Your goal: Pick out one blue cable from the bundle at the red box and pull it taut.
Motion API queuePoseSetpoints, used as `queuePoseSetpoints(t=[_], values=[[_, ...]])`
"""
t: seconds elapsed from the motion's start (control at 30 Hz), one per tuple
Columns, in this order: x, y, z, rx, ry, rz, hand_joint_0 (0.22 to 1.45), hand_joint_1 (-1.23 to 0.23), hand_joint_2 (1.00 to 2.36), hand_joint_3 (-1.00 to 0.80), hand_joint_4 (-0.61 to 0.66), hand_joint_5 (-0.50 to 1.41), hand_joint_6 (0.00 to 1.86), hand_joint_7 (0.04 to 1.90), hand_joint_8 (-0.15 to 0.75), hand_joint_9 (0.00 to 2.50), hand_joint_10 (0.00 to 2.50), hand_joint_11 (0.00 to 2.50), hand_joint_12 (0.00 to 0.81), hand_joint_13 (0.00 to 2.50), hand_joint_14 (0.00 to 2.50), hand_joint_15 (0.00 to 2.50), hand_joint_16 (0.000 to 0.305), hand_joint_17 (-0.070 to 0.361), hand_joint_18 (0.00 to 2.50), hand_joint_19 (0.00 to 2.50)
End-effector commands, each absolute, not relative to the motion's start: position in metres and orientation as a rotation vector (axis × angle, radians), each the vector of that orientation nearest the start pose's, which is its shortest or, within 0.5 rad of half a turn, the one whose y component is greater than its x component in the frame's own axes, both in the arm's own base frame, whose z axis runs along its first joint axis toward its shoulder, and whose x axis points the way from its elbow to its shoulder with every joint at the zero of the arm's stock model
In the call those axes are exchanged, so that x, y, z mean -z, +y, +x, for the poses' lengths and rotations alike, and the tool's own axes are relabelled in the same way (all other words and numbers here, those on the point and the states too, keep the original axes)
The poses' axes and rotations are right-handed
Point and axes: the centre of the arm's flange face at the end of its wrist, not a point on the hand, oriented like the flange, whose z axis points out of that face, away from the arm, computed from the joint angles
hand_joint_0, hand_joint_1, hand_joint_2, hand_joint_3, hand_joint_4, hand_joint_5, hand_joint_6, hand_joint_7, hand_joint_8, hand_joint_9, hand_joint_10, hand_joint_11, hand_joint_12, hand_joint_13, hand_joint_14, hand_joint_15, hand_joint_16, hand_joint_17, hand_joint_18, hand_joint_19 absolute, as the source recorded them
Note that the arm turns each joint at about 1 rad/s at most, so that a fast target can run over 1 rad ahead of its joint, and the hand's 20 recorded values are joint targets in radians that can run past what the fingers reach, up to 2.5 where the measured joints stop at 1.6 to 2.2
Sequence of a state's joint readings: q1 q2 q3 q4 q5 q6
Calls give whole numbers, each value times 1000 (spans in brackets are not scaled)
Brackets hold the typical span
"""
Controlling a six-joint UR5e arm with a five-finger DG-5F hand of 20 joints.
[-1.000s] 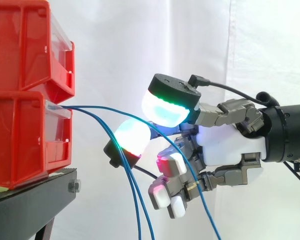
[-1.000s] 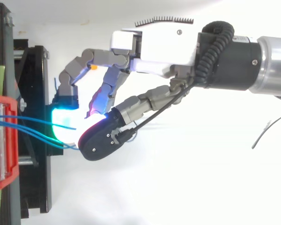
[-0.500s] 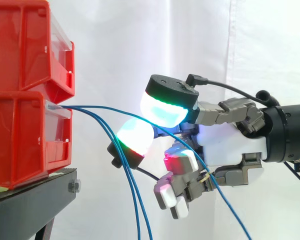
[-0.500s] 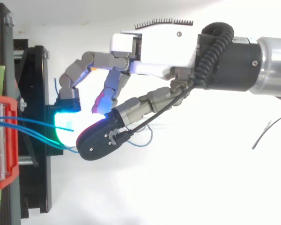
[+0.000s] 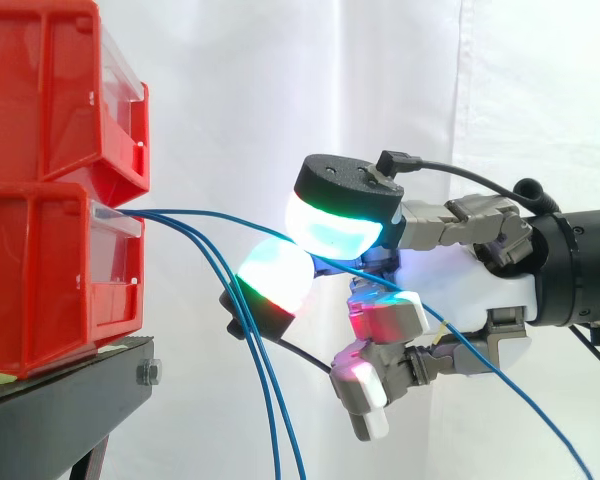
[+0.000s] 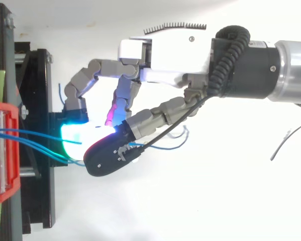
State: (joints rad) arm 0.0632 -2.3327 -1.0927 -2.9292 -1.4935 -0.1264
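Hand [image 5: 458, 288] round 1 blue cable [image 5: 195, 213]

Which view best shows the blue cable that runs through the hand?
The side view: the blue cable arcs from the lower red bin, passes through the curled hand and trails out lower right. The top view shows short stretches by the bin; the hand covers much of it.

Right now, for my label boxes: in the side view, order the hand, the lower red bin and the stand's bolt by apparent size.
1. Hand, largest, though possibly nearer the camera.
2. Lower red bin, cut by the left edge.
3. Bolt, smallest.
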Motion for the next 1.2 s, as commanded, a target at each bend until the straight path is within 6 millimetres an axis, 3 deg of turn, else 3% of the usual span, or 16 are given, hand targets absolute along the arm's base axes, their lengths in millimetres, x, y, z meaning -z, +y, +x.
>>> queuePoseSetpoints(t=[0.0, 0.7, 0.93, 1.17], values=[[-253, -92, 769, -1083, 1320, 1177, 579, -830, 1029, -39, -133, -34, 912, 983, 248, 1500, 29, 781, 350, 1203, 25, 643, 53, 120, 929, 738], [-261, -98, 752, -1088, 1394, 1215, 585, -839, 1023, -3, -167, -17, 898, 992, 258, 1488, 29, 687, 381, 1159, 24, 616, 58, 131, 946, 680], [-264, -99, 701, -1069, 1343, 1207, 586, -834, 1023, -2, -159, -17, 898, 989, 259, 1499, 28, 694, 381, 1163, 23, 627, 58, 130, 940, 683], [-254, -100, 683, -1045, 1333, 1230, 593, -800, 1025, -28, -122, -21, 900, 996, 246, 1610, 34, 968, 385, 1203, 26, 696, 56, 126, 953, 691]])
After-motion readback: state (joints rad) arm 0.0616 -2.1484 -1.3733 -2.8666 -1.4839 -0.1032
